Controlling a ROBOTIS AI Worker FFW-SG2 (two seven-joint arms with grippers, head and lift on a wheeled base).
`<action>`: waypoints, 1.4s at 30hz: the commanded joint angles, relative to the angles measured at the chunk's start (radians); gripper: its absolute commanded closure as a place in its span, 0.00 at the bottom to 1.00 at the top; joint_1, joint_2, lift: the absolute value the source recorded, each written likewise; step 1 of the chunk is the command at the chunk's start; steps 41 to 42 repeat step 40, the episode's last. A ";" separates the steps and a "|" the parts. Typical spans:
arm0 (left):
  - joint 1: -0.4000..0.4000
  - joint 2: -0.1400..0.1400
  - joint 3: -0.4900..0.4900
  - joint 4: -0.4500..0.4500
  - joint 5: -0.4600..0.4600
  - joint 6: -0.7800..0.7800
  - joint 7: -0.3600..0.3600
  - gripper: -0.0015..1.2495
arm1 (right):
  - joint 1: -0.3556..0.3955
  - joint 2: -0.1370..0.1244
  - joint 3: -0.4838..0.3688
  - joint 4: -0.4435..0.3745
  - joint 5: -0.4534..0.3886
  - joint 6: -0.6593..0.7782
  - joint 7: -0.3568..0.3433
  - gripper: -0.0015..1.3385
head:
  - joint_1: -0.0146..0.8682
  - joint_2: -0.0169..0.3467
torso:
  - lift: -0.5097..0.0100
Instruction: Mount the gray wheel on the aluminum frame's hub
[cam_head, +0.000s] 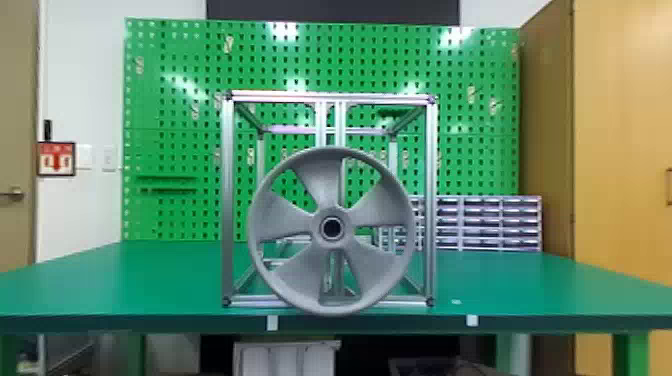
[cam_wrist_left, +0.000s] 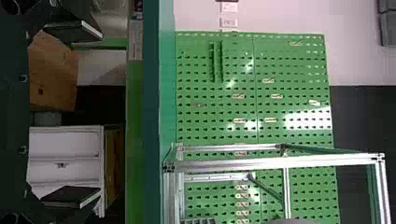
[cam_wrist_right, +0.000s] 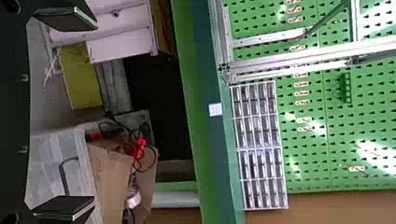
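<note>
The gray wheel (cam_head: 331, 244), a round rim with five broad spokes and a ringed center hole, stands upright on the near side of the silvery, box-shaped aluminum frame (cam_head: 227, 200). It lies across the lower middle of the frame, in front of its paired central uprights, and its rim reaches past the frame's bottom bar. Whether it is seated on the frame's hub cannot be told, since the wheel hides that spot

The left gripper (cam_wrist_left: 101, 113), with two flat black fingers, is released: the fingers stand wide apart with nothing between them, on the near side of the frame and apart from it. The right gripper (cam_wrist_right: 95, 113), also black and flat-fingered, is likewise released and empty, its fingers well spread, near side of the frame and apart from it too

The frame stands on a green-topped table (cam_head: 165, 280), close to the table's front edge. Behind the frame rises a green perforated metal pegboard (cam_head: 170, 115) with small pale hooks. Behind the frame and to its right sits a gray-and-white cabinet of small drawers (cam_head: 480, 222). Farther right of the frame is a tall tan wooden cupboard (cam_head: 620, 150); well to its left, a red-and-white sign in a black border (cam_head: 56, 159) is on the wall
</note>
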 joint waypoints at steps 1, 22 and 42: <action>-0.011 0.045 -0.026 -0.005 -0.055 0.000 0.000 0.10 | 0.015 -0.077 0.031 -0.002 0.038 0.019 0.003 0.00 | 0.01 0.06 | 0.02; 0.074 -0.054 -0.024 0.245 -0.168 -0.260 -0.107 0.10 | 0.104 0.012 0.074 0.251 0.268 -0.357 0.152 0.00 | 0.01 0.06 | 0.02; 0.101 -0.066 -0.037 0.366 -0.150 -0.398 -0.132 0.10 | 0.152 0.064 0.058 0.457 0.225 -0.639 0.190 0.01 | 0.01 0.06 | 0.02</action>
